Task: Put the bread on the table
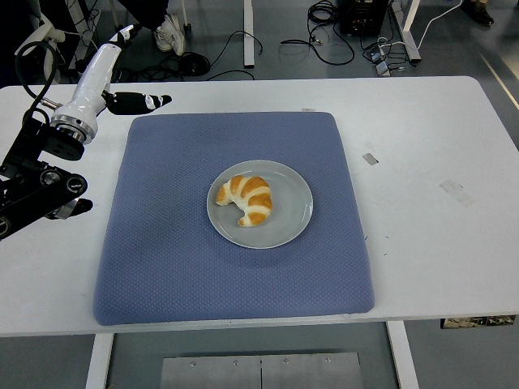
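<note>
1. While you are looking through the head view, the bread, a golden croissant with pale stripes, is lying on the grey plate, slightly left of the plate's middle.
2. You are seeing the plate sitting near the centre of the blue mat, which is covering the middle of the white table.
3. Your left hand is hanging over the table's far left corner, just beside the mat's far left edge and well apart from the bread.
4. Its fingers are stretching out loosely toward the mat and are gripping nothing; one dark finger is pointing rightward over the mat's corner.
5. Your black left arm is reaching in from the left edge, above bare table.
6. You are also seeing cables trailing across the floor beyond the table's far edge.
</note>
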`<state>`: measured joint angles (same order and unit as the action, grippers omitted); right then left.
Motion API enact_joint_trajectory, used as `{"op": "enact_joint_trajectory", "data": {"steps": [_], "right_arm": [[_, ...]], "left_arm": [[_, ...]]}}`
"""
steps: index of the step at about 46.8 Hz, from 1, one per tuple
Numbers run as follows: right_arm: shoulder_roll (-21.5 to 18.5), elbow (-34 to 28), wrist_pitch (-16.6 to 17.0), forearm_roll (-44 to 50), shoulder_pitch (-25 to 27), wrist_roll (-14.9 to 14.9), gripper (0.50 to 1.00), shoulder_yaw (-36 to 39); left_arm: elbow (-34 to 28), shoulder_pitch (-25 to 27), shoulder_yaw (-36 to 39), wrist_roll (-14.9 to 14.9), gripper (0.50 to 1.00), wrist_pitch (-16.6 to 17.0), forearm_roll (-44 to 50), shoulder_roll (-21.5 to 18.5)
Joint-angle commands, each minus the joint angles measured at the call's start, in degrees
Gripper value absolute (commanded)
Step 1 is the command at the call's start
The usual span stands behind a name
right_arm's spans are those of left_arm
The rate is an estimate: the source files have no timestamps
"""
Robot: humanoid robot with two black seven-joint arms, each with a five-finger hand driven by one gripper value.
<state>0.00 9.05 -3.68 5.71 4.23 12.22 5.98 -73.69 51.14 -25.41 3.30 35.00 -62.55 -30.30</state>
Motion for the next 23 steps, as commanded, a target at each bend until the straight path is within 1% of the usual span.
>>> {"op": "enact_joint_trajectory", "data": {"steps": [1,4,9,11,17,20,23], "right_arm": [[0.0,0.0,-0.01,0.0,-0.01,0.0,1.0,0.0],[0.0,0.0,-0.01,0.0,-0.01,0.0,1.0,0.0],[0.0,0.0,-0.01,0.0,-0.01,0.0,1.0,0.0],[0.0,0.0,-0.01,0.0,-0.01,0.0,1.0,0.0],[0.0,0.0,-0.01,0.0,-0.01,0.0,1.0,0.0],[0.0,0.0,-0.01,0.0,-0.01,0.0,1.0,0.0],[0.0,0.0,-0.01,0.0,-0.01,0.0,1.0,0.0]], "left_arm": [[-1.1,0.28,0.27,0.83,0.957,0.0,-3.0,-0.72],[-2.24,0.28,1.76,1.27,0.958,0.0,-7.13,-1.77],[-4.09,0.45,3.88,2.23,0.971,0.0,-13.81,-2.3],[-4.53,0.45,3.97,2.24,0.984,0.0,-14.96,-2.39],[-5.58,1.68,4.4,2.32,0.99,-0.1,-16.37,-2.57],[-5.58,2.91,5.55,2.32,0.99,-2.21,-16.46,-2.83],[-5.58,3.35,5.9,2.32,0.989,-5.02,-16.55,-2.92]]}}
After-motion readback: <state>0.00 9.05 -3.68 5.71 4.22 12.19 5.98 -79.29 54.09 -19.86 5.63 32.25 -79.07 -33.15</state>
